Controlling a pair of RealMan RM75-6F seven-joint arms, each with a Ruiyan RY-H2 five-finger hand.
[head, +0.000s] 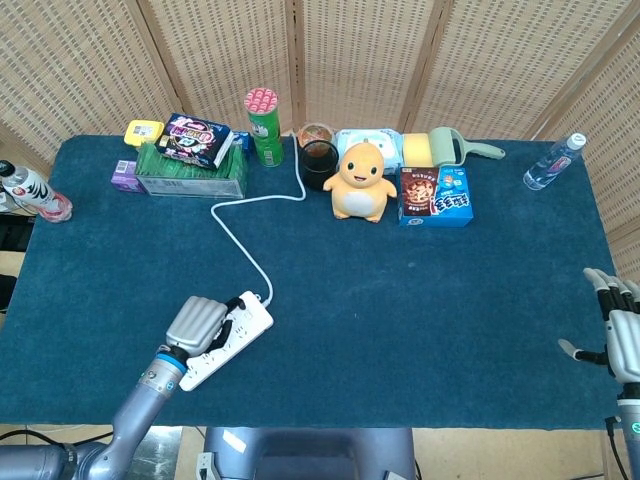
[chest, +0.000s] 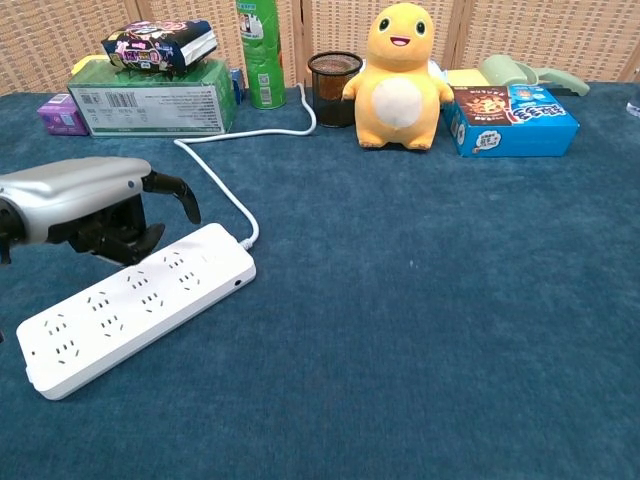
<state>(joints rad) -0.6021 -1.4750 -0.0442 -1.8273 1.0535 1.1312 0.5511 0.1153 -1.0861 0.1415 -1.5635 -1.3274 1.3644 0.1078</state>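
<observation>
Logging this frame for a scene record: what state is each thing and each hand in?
Left hand: fingers curled, empty, raised just over the power strip.
Right hand: fingers apart, empty, at the table edge.
Power strip: flat on the cloth, sockets empty, cable attached.
Chip can: upright, lid on.
Water bottle: upright, capped.
Plush toy: upright.
Blue box: closed, flat.
</observation>
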